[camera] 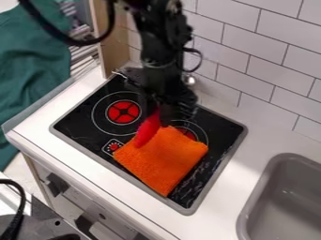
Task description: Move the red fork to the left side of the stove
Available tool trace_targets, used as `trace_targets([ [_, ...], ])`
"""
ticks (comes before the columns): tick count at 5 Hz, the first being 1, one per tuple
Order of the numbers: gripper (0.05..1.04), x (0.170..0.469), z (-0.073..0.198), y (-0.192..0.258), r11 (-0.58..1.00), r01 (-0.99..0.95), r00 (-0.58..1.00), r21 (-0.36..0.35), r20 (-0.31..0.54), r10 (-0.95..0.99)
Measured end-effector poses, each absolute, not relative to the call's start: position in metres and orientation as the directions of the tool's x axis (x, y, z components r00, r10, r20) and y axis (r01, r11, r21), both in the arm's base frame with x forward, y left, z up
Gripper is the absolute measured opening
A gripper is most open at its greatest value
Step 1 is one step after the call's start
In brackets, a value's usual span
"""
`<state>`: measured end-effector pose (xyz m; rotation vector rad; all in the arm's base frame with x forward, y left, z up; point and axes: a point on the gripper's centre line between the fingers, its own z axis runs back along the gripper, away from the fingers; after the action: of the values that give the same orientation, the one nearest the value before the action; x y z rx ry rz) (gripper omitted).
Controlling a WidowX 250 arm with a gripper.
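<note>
The black gripper (164, 107) hangs over the middle of the black stove (80, 121), between the two red-centred burners. Just below it is a red utensil (147, 131), its upper end right at the gripper and partly hidden by it. The lower end of this utensil overlaps the upper left edge of an orange cloth (164, 159). Whether it is held or lies loose, I cannot tell.
The orange cloth covers part of the right burner (188, 133). A grey sink (285, 197) is set into the white counter (219, 218) at the right. White wall tiles (270, 61) rise behind the stove, and a wooden post (114, 44) stands at its back left.
</note>
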<state>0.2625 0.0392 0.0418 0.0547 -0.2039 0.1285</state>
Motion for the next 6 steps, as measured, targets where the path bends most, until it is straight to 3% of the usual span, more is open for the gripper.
trace_targets([
  [1, 0.312, 0.257, 0.029, 0.082, 0.981, -0.196, 0.956, 0.005, 0.222, 0.19],
  [3, 0.312, 0.233, 0.011, 0.142, 0.984, -0.178, 0.963, 0.029, 0.21, 0.168],
  [4, 0.312, 0.234, 0.004, 0.159, 0.996, -0.051, 0.972, 0.071, 0.233, 0.033],
  [6, 0.312, 0.264, -0.018, 0.176, 0.997, 0.04, 0.961, 0.07, 0.269, -0.058],
])
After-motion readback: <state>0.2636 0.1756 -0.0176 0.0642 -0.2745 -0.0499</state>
